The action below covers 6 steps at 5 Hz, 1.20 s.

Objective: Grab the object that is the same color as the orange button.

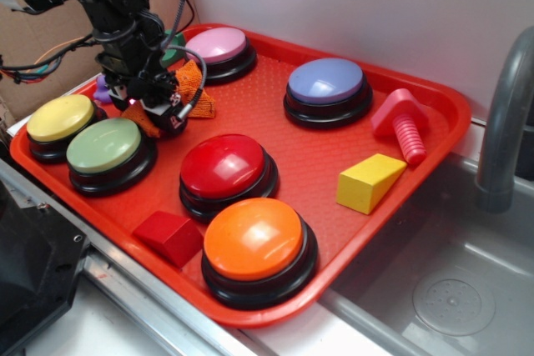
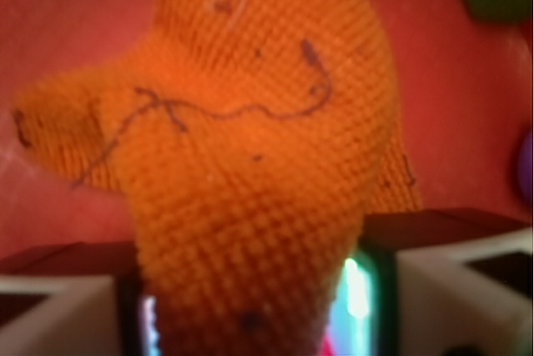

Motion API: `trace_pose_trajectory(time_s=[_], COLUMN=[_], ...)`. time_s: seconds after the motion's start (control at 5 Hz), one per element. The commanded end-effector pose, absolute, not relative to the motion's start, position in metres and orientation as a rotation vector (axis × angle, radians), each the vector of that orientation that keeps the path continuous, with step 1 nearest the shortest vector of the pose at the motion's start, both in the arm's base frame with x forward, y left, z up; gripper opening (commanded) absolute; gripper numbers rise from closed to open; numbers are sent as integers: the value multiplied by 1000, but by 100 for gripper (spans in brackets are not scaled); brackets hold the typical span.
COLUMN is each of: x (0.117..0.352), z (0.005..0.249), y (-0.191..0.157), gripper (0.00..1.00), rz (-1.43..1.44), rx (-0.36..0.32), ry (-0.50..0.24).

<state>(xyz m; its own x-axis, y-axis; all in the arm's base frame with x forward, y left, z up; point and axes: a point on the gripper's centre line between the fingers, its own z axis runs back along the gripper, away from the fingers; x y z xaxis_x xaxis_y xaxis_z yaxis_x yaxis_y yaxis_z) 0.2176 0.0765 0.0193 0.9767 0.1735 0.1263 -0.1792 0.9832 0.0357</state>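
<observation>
On the red tray (image 1: 434, 114), going left to right, a yellow button (image 1: 60, 117) and a green button (image 1: 104, 146) sit at the left edge, and just behind them the gripper (image 1: 158, 110) is lowered onto the orange knitted cloth (image 1: 193, 81), which lies between the green button and the pink button (image 1: 217, 44). In the wrist view the cloth (image 2: 259, 156) fills the frame and runs down between the two fingers (image 2: 58, 314), so the jaws stand partly closed around its lower fold, seemingly pinching it. Further right sit the red button (image 1: 224, 166), the orange button (image 1: 254, 238), the purple button (image 1: 325, 81) and a yellow wedge (image 1: 367, 181).
</observation>
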Motion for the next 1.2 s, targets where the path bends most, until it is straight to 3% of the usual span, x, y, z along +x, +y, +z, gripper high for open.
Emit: trace_pose_trajectory(time_s=[0.0,0.2,0.6,0.8,1.0], x=[220,220,226,223,223], z=[67,110,193,209,200], y=[78,66,7,-12,-14], gripper=[0,0,0,0,0], rz=[168,167,83,86,90], rx=[-28,-27,-96,-131,-160], ry=[-165,-144,-207,-188,-193])
